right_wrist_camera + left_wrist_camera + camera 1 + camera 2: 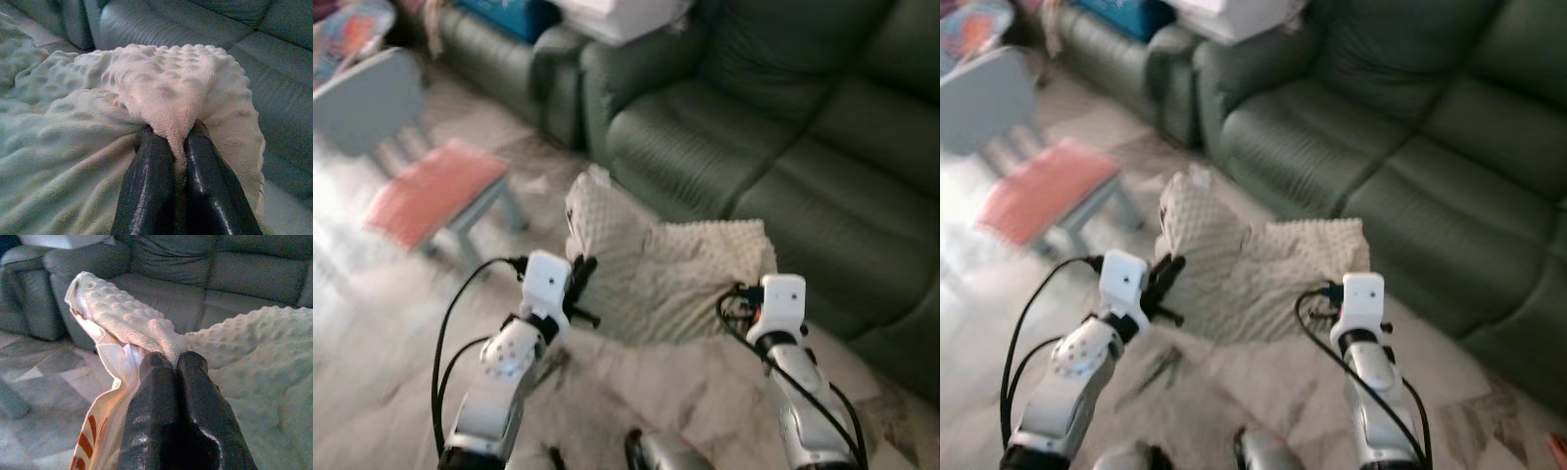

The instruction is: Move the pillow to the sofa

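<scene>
1. We hold a cream, bumpy pillow [675,279] in the air between our two grippers, just in front of a dark green sofa [783,127]; it hangs slack above the pale marbled floor [636,387].
2. Our left gripper [177,361] has its black fingers pressed together on the pillow's left edge, beside a zip seam with orange-striped lining.
3. Our right gripper [178,139] pinches a fold of the pillow's right corner; the fabric bunches up between its narrow fingers.
4. To our left stands a small grey chair [382,108] with a red seat [435,186]; white and blue things lie on the sofa's far end.
</scene>
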